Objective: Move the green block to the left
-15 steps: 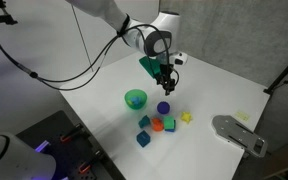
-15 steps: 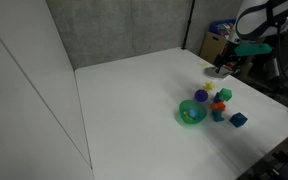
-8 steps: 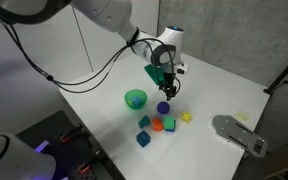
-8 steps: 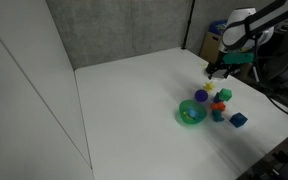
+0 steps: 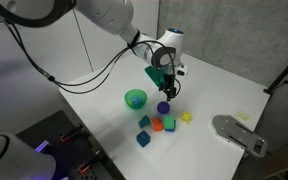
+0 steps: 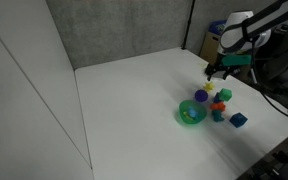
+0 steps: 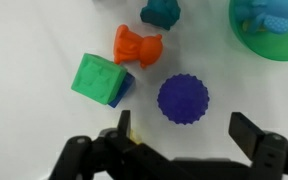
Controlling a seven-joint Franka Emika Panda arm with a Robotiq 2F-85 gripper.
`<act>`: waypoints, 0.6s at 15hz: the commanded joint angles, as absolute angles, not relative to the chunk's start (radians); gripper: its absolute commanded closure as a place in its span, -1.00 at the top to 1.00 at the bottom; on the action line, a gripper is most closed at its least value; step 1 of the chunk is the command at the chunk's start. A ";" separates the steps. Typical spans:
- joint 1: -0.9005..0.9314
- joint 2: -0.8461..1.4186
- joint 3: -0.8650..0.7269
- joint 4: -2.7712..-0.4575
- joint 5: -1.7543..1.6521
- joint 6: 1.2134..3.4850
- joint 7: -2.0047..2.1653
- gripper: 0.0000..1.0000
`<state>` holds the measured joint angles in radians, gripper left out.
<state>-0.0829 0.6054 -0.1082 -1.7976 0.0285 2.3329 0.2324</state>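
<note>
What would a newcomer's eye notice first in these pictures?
The tool hangs open over a huddle of small coloured shapes on the white table. In the wrist view, the purple ball lies nearest it, with the green block beside an orange piece. A green bowl stands close by.

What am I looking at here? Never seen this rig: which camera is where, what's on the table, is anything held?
It is one robot arm with a two-finger gripper, working over a white table. Two pictures come from cameras standing outside the robot. The third looks down from the wrist, with the gripper's fingers at its bottom edge. On the table lie a green bowl, a purple ball, the green block, an orange piece, teal blocks and a yellow piece. The fingers stand wide apart with nothing between them, so nothing is held. The gripper hangs above the toys, near the purple ball.
</note>
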 commanded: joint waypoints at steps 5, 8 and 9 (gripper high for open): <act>-0.149 0.700 -0.052 -1.809 0.122 2.512 0.086 1.00; -0.182 0.733 -0.015 -1.811 0.163 2.575 0.027 1.00; -0.192 0.742 -0.004 -1.810 0.174 2.587 0.008 1.00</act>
<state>-0.1524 0.7259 -0.0450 -1.8083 0.1338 2.5454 0.0752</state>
